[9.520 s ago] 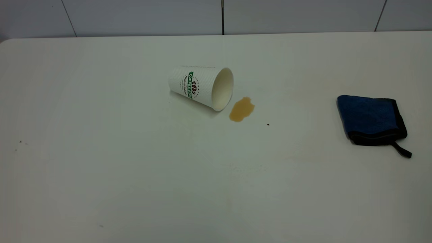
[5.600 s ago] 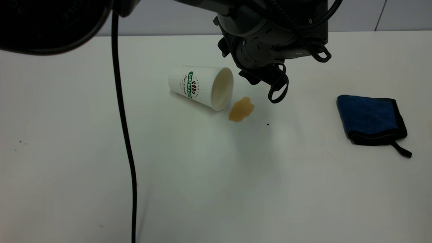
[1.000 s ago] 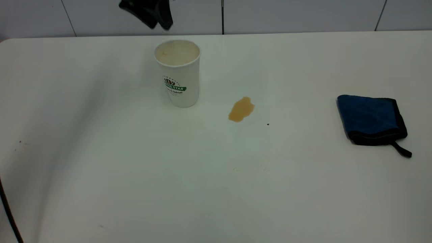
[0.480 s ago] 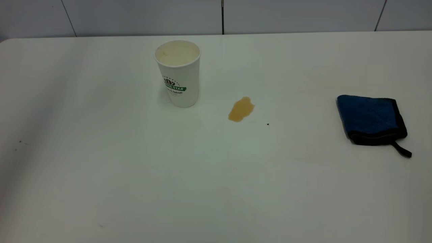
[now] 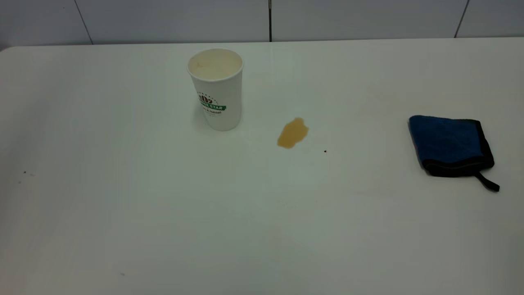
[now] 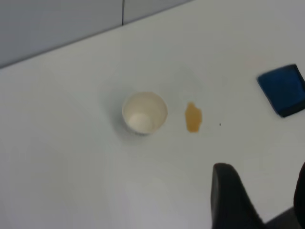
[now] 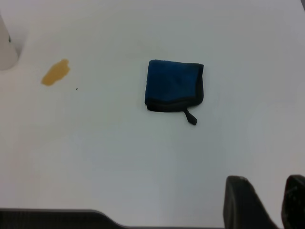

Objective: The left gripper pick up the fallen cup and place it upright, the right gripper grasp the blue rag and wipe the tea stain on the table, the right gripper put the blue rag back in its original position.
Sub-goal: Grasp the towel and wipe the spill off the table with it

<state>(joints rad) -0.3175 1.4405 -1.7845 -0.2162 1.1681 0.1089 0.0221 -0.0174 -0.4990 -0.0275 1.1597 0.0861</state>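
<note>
White and bare but for three things, the surface (image 5: pixel 163 213) now carries the cup (image 5: pixel 216 88) standing upright on its base, mouth to the ceiling, where a few seconds ago it lay on its side with its rim almost at the tea stain (image 5: pixel 292 132). That change closes the first part of the task. The stain sits unwiped just beside the cup, towards the right arm's side, and the blue rag (image 5: pixel 449 144) lies folded well apart from both, untouched and in the same spot as before. Earlier the left arm was visible above the cup in the exterior view; it has since pulled out of that view, and its wrist camera looks down on cup, stain and rag from high up. The left hand (image 6: pixel 259 195) shows its fingers apart and holding nothing. The right hand (image 7: pixel 264 202) hangs high over the table with the rag below it, fingers parted and empty. By my reading, the rag grasp comes next.
</note>
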